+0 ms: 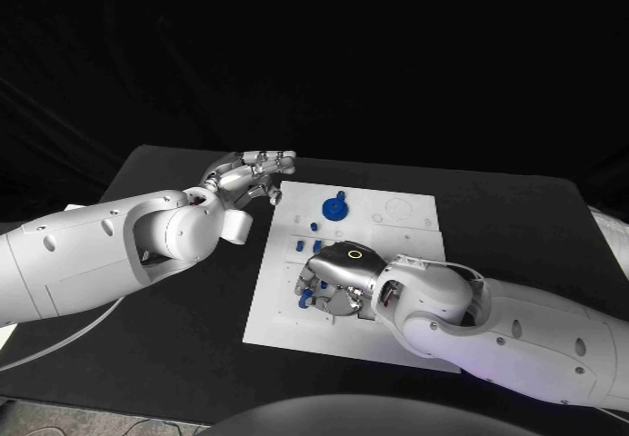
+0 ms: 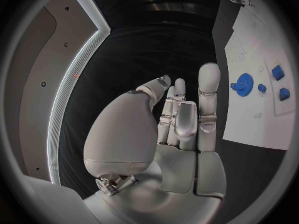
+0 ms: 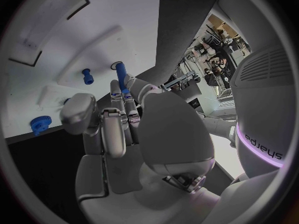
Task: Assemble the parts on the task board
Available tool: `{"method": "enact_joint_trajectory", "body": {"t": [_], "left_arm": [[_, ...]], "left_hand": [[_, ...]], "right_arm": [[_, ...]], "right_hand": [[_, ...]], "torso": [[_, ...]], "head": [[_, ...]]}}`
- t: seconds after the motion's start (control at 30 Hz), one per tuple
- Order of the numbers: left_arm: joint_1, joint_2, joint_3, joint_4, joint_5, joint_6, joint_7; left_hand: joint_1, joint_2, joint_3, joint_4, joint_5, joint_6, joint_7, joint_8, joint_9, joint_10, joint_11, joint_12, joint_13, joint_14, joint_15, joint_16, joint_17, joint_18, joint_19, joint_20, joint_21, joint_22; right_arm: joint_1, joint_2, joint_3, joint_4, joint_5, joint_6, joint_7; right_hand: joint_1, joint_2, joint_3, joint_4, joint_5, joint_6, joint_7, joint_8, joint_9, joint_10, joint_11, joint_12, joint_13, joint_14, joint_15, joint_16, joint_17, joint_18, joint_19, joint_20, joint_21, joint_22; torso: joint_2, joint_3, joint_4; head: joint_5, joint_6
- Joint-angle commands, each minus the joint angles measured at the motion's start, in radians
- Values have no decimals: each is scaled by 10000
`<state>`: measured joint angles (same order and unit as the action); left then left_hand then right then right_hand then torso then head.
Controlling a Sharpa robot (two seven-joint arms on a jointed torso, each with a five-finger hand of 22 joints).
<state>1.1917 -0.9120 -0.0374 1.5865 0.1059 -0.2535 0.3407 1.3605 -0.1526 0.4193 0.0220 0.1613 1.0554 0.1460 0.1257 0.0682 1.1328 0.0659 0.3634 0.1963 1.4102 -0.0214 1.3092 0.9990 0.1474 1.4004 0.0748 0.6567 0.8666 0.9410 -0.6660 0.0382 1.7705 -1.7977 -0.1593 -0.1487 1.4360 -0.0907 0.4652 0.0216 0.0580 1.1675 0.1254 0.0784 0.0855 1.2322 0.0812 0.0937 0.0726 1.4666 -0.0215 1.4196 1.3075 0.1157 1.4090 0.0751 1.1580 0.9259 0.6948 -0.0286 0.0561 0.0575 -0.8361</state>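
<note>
Head view: the right hand (image 1: 338, 277) reaches over the near left part of the white task board (image 1: 406, 232), fingers curled down among small blue parts. Right wrist view shows its fingertips (image 3: 116, 90) closed around a blue peg (image 3: 121, 77), which is held in the air above the board beside a ring-shaped socket. A short blue pin (image 3: 87, 76) stands just beyond it, apart from the fingers. A blue gear (image 1: 337, 208) sits near the board's far left corner, well apart from this hand. The left hand (image 1: 249, 175) hovers off the board's far left corner, over the black tabletop (image 1: 157, 345), fingers close together and partly curled, holding nothing.
</note>
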Motion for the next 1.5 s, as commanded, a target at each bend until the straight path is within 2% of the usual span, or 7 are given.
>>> {"method": "enact_joint_trajectory", "body": {"t": [0.03,0.4,0.73,1.03,1.37,1.5], "left_arm": [[3,21,5,2,-34,198,41],[3,8,5,0,-34,203,29],[3,-2,5,-19,-34,213,12],[2,-16,5,-21,-34,216,5],[1,-23,5,-8,-34,218,0],[1,-25,5,2,-34,213,-4]], "left_hand": [[6,108,-24,-45,38,-50,14,38,-3,-39,6,19,12,-2,39,30,-10,120,47,24,-34,-10],[6,108,-24,-45,38,-50,14,38,-3,-39,6,19,12,-2,39,30,-10,120,47,24,-34,-10],[6,108,-24,-45,38,-50,14,38,-3,-39,6,19,12,-2,39,30,-10,120,47,24,-34,-10],[13,120,-24,-56,36,-58,17,46,-2,-73,9,60,27,-8,41,27,-27,121,46,27,-40,-14],[13,120,-24,-56,36,-58,17,46,-2,-73,9,60,27,-8,41,27,-27,121,46,27,-40,-14],[13,120,-24,-56,36,-58,17,46,-2,-73,9,60,27,-8,41,27,-27,121,46,27,-40,-14]], "right_arm": [[-36,18,-16,-34,-93,331,91],[-43,25,-19,-44,-501,636,-250],[-45,-75,-17,100,-817,466,-439],[-44,-149,-13,155,-880,535,-505],[-41,-65,-13,115,-888,782,-579],[-34,54,-14,70,-888,830,-614]], "right_hand": [[70,-4,55,18,35,4,32,21,8,302,-246,-22,13,617,-68,49,270,44,-15,-49,49,-9],[29,-11,67,12,29,-1,44,11,8,302,-233,-44,14,615,-58,47,265,43,-21,-45,47,-12],[15,-9,77,7,29,7,41,13,10,313,-235,-50,17,618,-55,59,284,36,-15,-43,70,24],[12,-8,79,6,29,10,41,13,11,316,-235,-50,18,618,-54,61,286,35,-14,-43,75,30],[-31,-23,79,3,18,22,39,15,15,332,-234,-62,22,618,-52,67,295,34,-16,-41,82,39],[-171,-100,65,10,7,-54,59,-43,-1,262,-208,-154,9,606,-33,39,250,37,-40,-25,60,4]], "torso": [[-2,-1,-7],[-5,-1,-1],[-1,4,-10],[-6,5,5],[-5,-7,-9],[-10,-16,-1]], "head": [[6,-6],[-24,-45],[-40,-56],[-59,-59],[-72,-66],[-97,-56]]}}
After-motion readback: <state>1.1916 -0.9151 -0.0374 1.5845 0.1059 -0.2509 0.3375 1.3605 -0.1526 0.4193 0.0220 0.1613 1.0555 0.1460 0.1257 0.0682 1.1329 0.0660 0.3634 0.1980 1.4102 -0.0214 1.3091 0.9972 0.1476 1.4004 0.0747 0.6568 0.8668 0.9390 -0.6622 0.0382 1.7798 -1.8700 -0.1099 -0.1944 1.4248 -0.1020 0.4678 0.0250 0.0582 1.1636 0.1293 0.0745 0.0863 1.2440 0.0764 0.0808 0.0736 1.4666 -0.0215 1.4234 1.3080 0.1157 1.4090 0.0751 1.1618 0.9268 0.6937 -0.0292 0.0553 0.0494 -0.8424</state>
